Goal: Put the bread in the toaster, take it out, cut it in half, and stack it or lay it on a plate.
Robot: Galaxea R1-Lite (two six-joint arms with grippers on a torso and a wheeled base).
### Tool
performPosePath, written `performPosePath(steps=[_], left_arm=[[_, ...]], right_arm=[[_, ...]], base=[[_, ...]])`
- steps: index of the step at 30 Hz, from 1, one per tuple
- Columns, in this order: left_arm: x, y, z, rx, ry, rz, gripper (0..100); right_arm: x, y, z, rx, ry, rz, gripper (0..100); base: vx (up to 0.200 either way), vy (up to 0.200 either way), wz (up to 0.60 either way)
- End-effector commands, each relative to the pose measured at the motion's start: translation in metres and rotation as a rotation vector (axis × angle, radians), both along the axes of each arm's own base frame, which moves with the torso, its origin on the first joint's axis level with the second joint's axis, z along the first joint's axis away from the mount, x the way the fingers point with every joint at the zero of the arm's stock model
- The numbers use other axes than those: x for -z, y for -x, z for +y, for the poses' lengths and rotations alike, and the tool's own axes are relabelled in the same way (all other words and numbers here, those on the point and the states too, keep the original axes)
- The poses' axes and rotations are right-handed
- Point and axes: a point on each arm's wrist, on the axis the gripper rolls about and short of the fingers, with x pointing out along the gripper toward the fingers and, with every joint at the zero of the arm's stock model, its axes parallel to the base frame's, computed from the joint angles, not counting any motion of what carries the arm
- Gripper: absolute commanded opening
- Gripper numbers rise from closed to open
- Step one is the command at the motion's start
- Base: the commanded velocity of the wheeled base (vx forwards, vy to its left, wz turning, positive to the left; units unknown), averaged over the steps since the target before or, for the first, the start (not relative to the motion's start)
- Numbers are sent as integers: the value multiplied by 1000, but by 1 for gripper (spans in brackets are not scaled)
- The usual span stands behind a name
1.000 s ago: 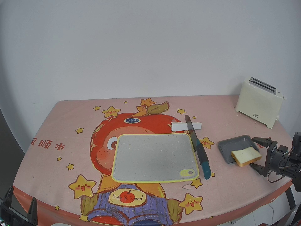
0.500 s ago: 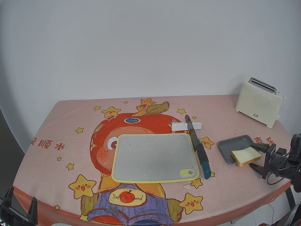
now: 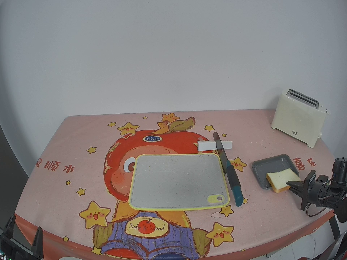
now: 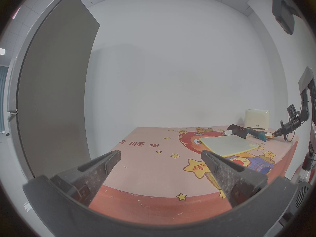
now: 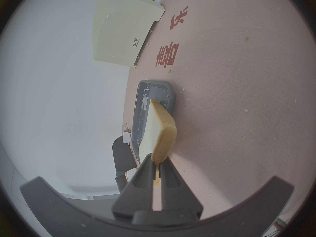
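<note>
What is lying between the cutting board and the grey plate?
A knife lies there, beside the cutting board, apart from the plate; the head view shows it.

- A pink tablecloth (image 3: 253,127) lies spread, printed with a cartoon apple (image 3: 170,145), yellow stars (image 3: 128,128) and red characters (image 3: 56,165).
- A small white block (image 3: 206,146) lies on it, just right of the apple.
- A plain pale wall (image 3: 162,47) rises behind the far edge.
- A tall grey panel (image 4: 49,99), possibly a door, stands at the left.

1 bread slice (image 3: 283,179), 1 toaster (image 3: 298,117), 1 plate (image 3: 269,163), 1 board (image 3: 177,181), 1 knife (image 3: 229,170), 1 block (image 3: 206,145)
</note>
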Motion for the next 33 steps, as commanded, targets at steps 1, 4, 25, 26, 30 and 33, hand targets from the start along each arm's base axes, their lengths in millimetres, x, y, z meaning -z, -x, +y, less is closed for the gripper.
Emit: performPosePath(steps=[1,4,25,26,30,33], left_arm=[[5,0,0,-1,0,6,100],[5,0,0,-1,0,7,100],[5,0,0,-1,0,7,100],[5,0,0,-1,0,6,100],[5,0,0,-1,0,7,100],[5,0,0,-1,0,6,100]], right_arm=[[0,0,0,0,0,0,0],[0,0,0,0,-1,-1,0],[-20,23,6,-22,1,-112,0],[-21,24,7,-26,0,-116,0],[-40,40,10,-16,-33,-218,0],[-50,48,8,23,-85,-263,0]], base=[[0,0,0],[0,0,0],[0,0,0],[0,0,0],[0,0,0],[0,0,0]])
